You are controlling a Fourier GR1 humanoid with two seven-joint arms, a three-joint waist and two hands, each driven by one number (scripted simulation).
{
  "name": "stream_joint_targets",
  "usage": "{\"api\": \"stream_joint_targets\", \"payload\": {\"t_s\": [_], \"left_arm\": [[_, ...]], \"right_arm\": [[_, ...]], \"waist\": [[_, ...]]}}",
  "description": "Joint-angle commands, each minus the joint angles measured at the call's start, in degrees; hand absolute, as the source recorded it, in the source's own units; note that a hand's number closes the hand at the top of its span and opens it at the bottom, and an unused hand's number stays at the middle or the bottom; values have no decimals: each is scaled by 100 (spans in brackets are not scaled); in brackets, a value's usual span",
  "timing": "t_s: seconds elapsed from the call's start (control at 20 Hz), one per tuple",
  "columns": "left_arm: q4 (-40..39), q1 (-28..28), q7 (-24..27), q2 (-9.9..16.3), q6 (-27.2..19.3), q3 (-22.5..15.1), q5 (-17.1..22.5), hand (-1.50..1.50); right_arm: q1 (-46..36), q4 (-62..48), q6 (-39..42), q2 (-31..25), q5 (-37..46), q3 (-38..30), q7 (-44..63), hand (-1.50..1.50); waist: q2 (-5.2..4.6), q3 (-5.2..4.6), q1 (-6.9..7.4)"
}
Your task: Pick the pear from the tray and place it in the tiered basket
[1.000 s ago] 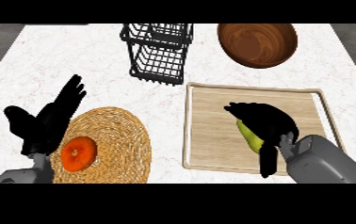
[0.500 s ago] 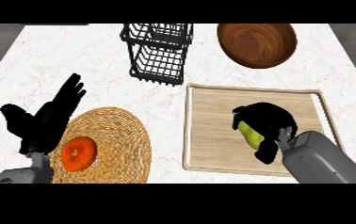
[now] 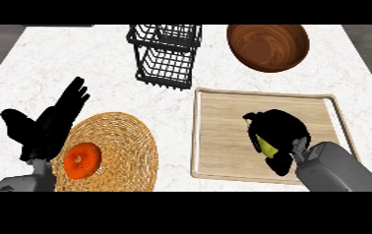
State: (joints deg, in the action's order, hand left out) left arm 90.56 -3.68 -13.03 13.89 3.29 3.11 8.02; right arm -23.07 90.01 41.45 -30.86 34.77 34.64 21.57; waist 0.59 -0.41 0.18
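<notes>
Two hands: R hand curled round pear on tray, L hand open.

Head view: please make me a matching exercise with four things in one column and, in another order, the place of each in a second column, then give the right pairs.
Things:
1. pear
2. orange fruit
3. wooden bowl
4. tiered basket

Places:
A. on the woven mat
B. far right of the counter, beyond the tray
C. far middle of the counter
D. inside the curled right hand, over the tray

Pairs: 1-D, 2-A, 3-B, 4-C
</notes>
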Motion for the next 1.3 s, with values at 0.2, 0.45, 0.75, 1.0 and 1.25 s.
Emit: {"api": "stream_joint_targets", "payload": {"t_s": [0.2, 0.45, 0.75, 1.0, 1.25], "left_arm": [[68, 22, -35, -1, 58, 39, -33, 0], [139, 5, -88, -35, 23, 8, -31, 0], [-9, 76, -1, 55, 85, 129, -22, 0], [-5, 179, 140, -210, -91, -28, -204, 0], [-140, -55, 133, -189, 20, 15, -205, 0]], "right_arm": [[95, -515, -1737, 35, 993, -495, -597, 150], [-382, -1333, -3153, -529, 1004, -2099, -773, 150], [-501, -1031, -4266, -81, -166, -3289, -1695, 150], [-345, -147, -4255, 239, -711, -3504, -1849, 150], [-1236, 11, -3510, 392, -916, -3436, -1211, 150]], "waist": [[-71, 48, 8], [-120, 65, 51], [-74, 56, -21], [-36, 41, -68], [-52, 38, -1]]}}
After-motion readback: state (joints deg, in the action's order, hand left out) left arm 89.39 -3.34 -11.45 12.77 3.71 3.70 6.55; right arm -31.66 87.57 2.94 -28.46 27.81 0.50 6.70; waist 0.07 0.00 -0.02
